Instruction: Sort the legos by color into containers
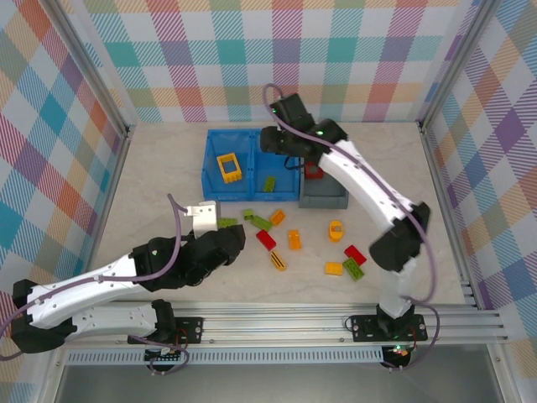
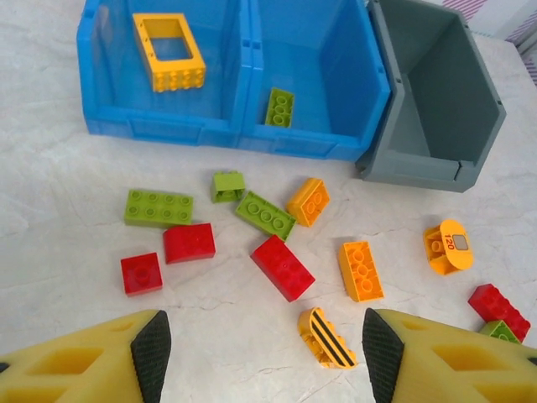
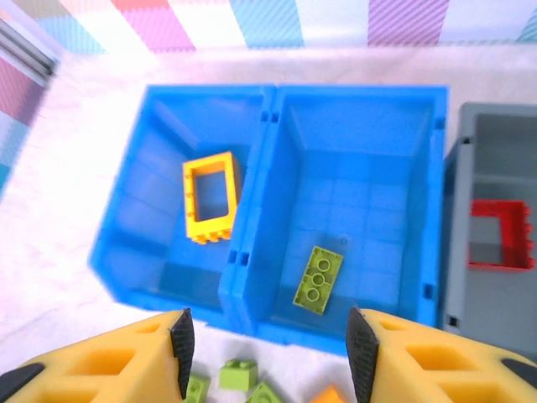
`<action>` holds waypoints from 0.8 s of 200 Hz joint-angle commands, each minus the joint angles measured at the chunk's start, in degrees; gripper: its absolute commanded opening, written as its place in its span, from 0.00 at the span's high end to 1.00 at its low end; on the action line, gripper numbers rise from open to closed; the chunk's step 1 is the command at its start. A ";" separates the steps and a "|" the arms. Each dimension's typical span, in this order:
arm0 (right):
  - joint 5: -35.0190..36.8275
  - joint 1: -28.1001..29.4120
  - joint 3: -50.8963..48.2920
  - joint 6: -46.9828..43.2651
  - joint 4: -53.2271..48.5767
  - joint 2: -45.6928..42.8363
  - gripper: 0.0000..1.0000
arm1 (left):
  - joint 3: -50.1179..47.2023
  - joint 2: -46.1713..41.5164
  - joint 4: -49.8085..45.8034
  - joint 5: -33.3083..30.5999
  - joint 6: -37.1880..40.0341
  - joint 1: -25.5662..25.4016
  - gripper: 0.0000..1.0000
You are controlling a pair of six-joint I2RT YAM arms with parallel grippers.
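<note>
Both grippers have their fingers apart, with nothing between them. Nearest the bases, the left gripper point(image 2: 260, 353) hovers over the tabletop point(image 2: 59, 210), above a scatter of about a dozen loose legos point(image 2: 283, 267). A striped brick point(image 2: 326, 337) lies just ahead of its fingers. Beyond that lie two red bricks point(image 2: 189, 243) to the left, an orange brick point(image 2: 361, 270), and a rounded orange piece point(image 2: 447, 246) to the right. Green bricks point(image 2: 158, 207) lie further out, near the bins. At the far side stands the blue bin point(image 2: 226, 130). A yellow frame point(image 2: 169, 50) lies in its left compartment and one green brick point(image 2: 279, 107) in its right. The right gripper point(image 3: 268, 353) hangs above this bin's right compartment. The grey bin point(image 3: 470, 277) touches the blue bin's right side and holds a red piece point(image 3: 497, 235).
</note>
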 commanded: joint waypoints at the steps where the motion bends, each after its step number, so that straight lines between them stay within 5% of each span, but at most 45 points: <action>1: -0.13 1.09 -9.67 -1.53 0.90 -8.83 0.46 | 2.20 -0.23 -2.39 7.58 -1.96 3.42 0.37; 46: -13.24 3.78 -40.85 2.89 -0.03 -34.60 0.39 | -2.38 12.31 10.65 24.28 -13.21 4.33 0.41; 79: -21.65 6.32 -58.62 10.62 -1.27 -54.62 0.28 | -3.48 24.74 20.27 29.06 -20.68 4.24 0.37; 114: -22.79 6.60 -62.59 15.42 -7.53 -66.22 0.28 | -3.10 34.55 22.34 30.86 -25.16 4.88 0.34; 160: -22.23 6.66 -61.07 14.72 -9.95 -66.23 0.28 | -2.42 42.54 27.27 32.31 -23.90 7.04 0.35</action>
